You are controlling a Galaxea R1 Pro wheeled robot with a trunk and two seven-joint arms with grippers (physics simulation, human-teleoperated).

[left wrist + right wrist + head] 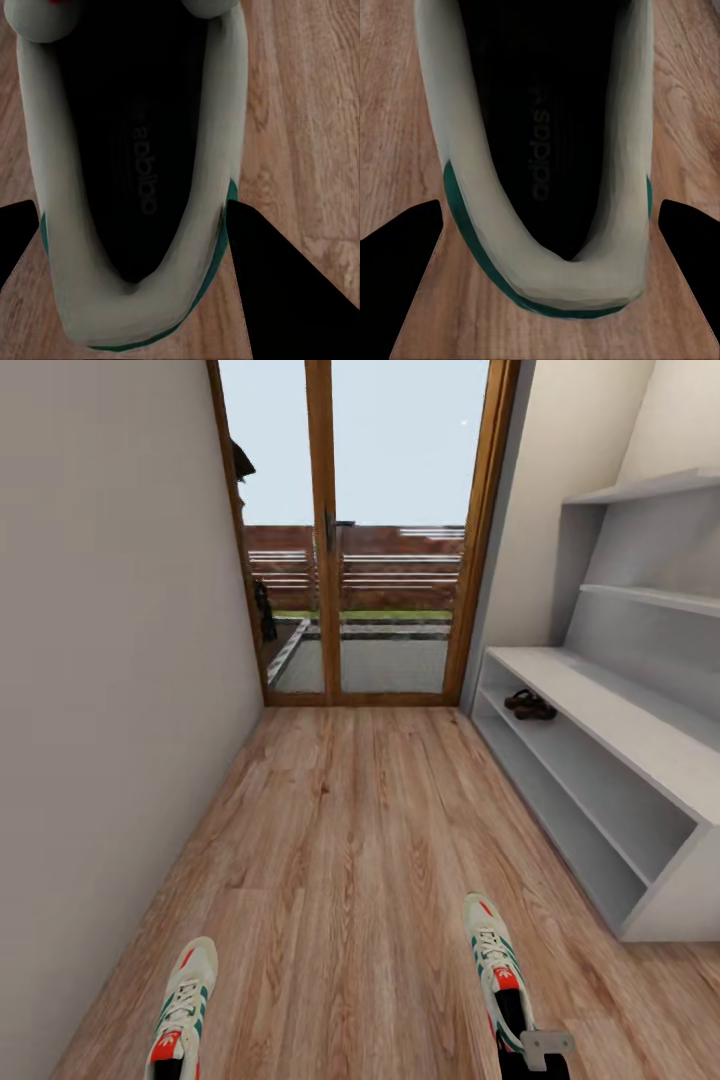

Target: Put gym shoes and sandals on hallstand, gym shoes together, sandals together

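Two gym shoes are seen against the corridor floor (340,840), a light brown laminate of long planks with visible grain and dark knots. The left gym shoe (182,1008) is near the pale wall, toe pointing toward the glazed wooden door (365,530); the right gym shoe (497,972) is well apart from it, nearer the hallstand (610,760). Both are off-white low sneakers with green side stripes, white laces and red-orange tongue patches.

The left wrist view looks straight down into the left shoe's black, oval opening, ringed by a smooth padded off-white collar with a green trim at the heel. The left gripper (135,277) straddles that heel: its dark, wedge-shaped fingers (289,292) stand on either side of the shoe, spread wide, one close against the collar (whether it actually touches, I cannot tell). The right gripper (547,262) is likewise spread wide around the right shoe's heel and holds it. A grey bracket of the right arm (545,1048) shows just behind that shoe in the head view.

The hallstand is a pale grey-white matte bench with two open shelf levels and floating shelves above. The two sandals (529,705), dark brown and strappy, rest side by side on the upper open level at the door end.
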